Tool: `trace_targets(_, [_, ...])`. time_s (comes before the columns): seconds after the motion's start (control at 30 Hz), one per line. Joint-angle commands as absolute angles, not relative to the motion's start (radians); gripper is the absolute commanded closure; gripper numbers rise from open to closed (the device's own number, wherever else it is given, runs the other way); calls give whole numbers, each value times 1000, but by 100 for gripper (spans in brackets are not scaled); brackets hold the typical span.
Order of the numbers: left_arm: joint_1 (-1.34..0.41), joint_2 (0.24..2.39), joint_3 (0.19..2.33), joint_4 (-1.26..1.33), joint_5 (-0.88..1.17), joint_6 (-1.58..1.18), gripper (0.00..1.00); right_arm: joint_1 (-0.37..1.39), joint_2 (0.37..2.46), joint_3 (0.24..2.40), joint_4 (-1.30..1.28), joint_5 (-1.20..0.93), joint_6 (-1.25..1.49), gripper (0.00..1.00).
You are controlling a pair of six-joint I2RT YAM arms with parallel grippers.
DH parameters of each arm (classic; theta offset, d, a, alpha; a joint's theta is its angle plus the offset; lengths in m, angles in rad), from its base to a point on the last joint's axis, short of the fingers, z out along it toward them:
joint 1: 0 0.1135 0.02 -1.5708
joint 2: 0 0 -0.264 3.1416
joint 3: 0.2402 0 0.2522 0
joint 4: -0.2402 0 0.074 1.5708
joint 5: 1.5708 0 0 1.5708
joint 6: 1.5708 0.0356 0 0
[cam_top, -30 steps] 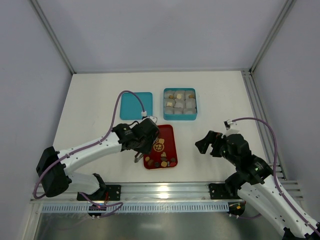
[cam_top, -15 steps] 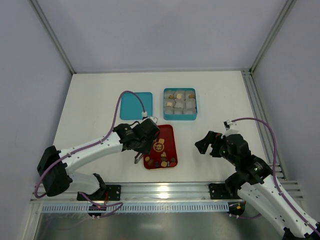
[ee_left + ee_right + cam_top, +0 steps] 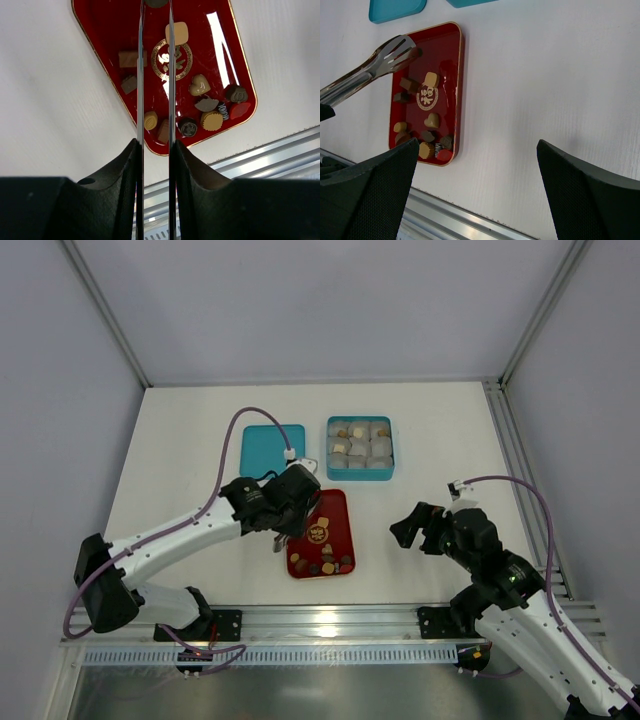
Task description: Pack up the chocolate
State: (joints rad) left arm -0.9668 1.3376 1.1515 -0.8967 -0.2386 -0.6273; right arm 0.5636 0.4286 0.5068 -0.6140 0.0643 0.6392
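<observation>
The chocolate (image 3: 200, 86) lies as several small pieces, brown, tan and reddish, on a red tray (image 3: 100, 20), mostly at its near end (image 3: 325, 562). My left gripper (image 3: 155, 145) is shut on metal tongs (image 3: 140, 75), whose blades reach to the tray's far end. A dark piece (image 3: 156, 2) shows between the tong tips at the frame's top edge. In the right wrist view the tongs (image 3: 375, 65) come in from the left over the tray (image 3: 450, 75). My right gripper (image 3: 477, 150) is open and holds nothing, over bare table right of the tray.
A teal box (image 3: 360, 448) with crinkled paper cups, some holding pieces, stands beyond the tray. Its teal lid (image 3: 262, 445) lies to the left. An aluminium rail (image 3: 330, 620) runs along the near edge. The enclosure walls stand on three sides.
My left arm has shifted a little farther and to the right, carrying the tongs toward the tray's far end. The tong blades stand slightly closer together. The right arm has not moved.
</observation>
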Motion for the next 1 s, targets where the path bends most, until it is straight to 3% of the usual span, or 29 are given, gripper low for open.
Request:
trace_targets(0.0, [-969, 1309, 1212, -907, -273, -627, 73, 568, 411, 517, -600, 74, 644, 0])
trace_targets(0.67, [-969, 1335, 1305, -908, -301, -615, 74, 568, 425, 522, -586, 68, 644, 0])
trace_targets(0.97, [-956, 1457, 1448, -864, -318, -560, 73, 568, 426, 540, -601, 78, 640, 0])
